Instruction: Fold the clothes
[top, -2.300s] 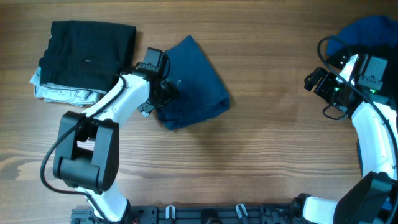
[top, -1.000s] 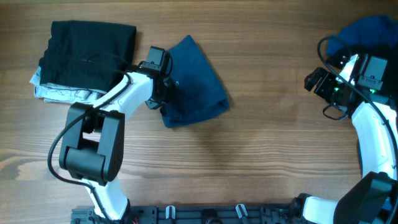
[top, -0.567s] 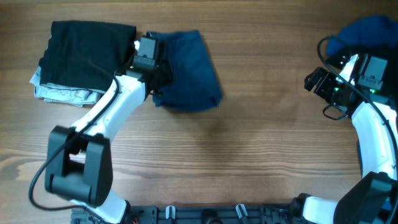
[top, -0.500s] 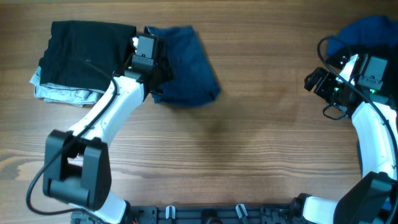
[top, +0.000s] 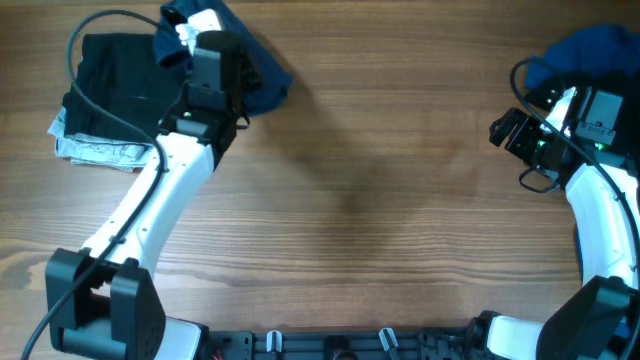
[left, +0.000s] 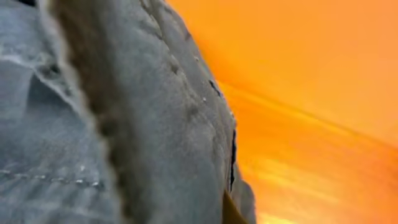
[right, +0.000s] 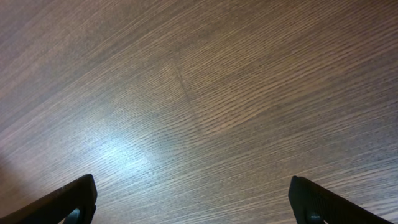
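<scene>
The folded dark navy trousers (top: 262, 88) hang bunched from my left gripper (top: 232, 72), which is shut on them at the far left of the table, beside the stack. In the left wrist view their denim (left: 155, 124) fills most of the frame and hides the fingers. The stack holds a folded black garment (top: 130, 80) lying on a pale patterned one (top: 90, 150). A royal blue pile of clothes (top: 590, 45) lies at the far right corner. My right gripper (top: 505, 130) hovers in front of that pile, open and empty (right: 196, 208) over bare wood.
The wooden table (top: 400, 220) stretches between the two arms. A black cable (top: 85, 50) loops from the left arm over the black garment. The right arm's cables (top: 530, 85) hang near the blue pile.
My left gripper has dragged and lifted the navy trousers from the middle-left of the table up and left, to the far edge beside the black stack. The right arm has not moved.
</scene>
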